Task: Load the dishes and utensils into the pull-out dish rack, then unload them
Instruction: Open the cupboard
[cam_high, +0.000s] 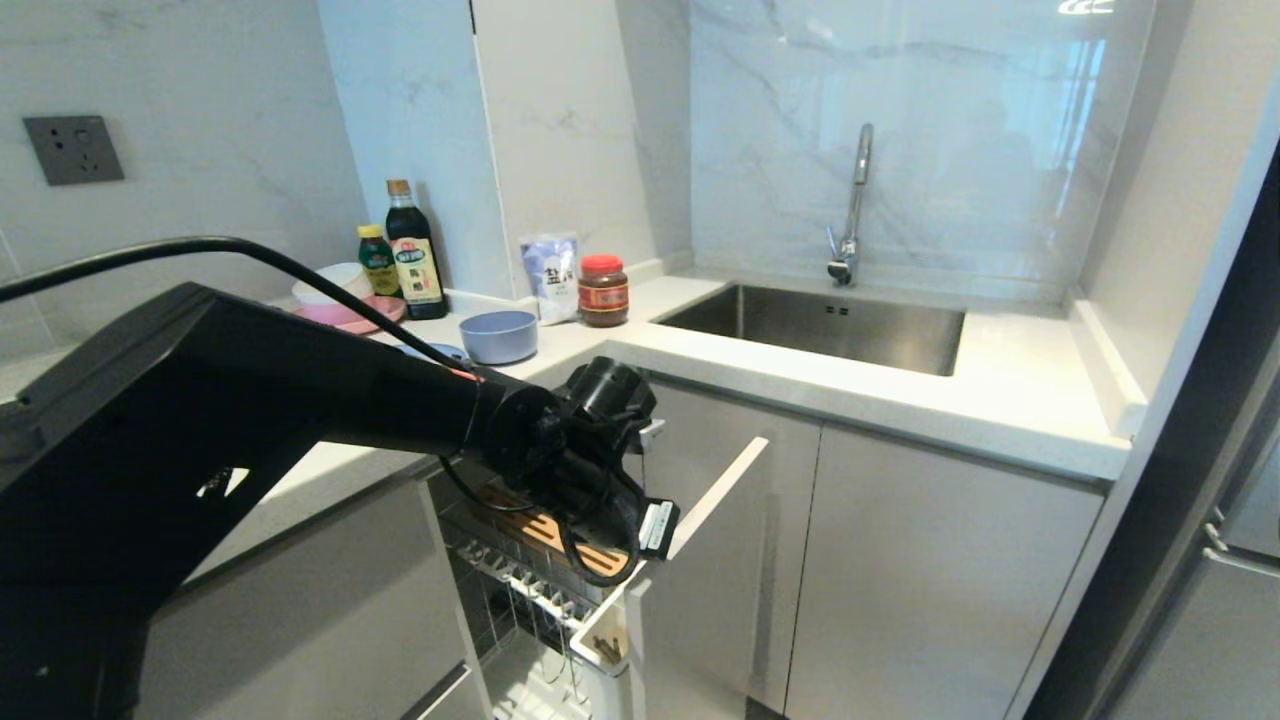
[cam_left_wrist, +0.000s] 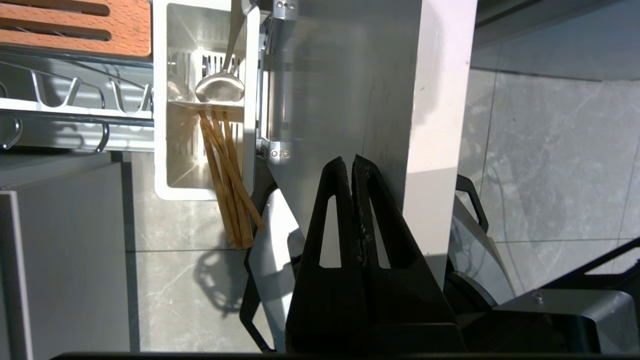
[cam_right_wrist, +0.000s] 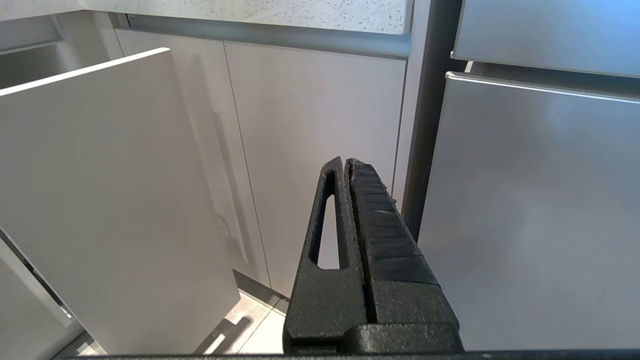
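Observation:
The pull-out dish rack stands drawn out under the counter, its narrow white front facing the room. My left arm reaches over it. In the left wrist view the left gripper is shut and empty, above the rack's front panel. Beside it, the white caddy holds the wooden chopsticks in one cell and the silver spoon, rounded end up, in the other. The blue bowl and the edge of the blue plate sit on the counter. My right gripper is shut, low by the cabinet doors.
A pink plate with white bowls, sauce bottles, a salt bag and a red-lidded jar stand at the counter's back. The sink lies to the right. The rack's wooden strip and plate prongs hold nothing.

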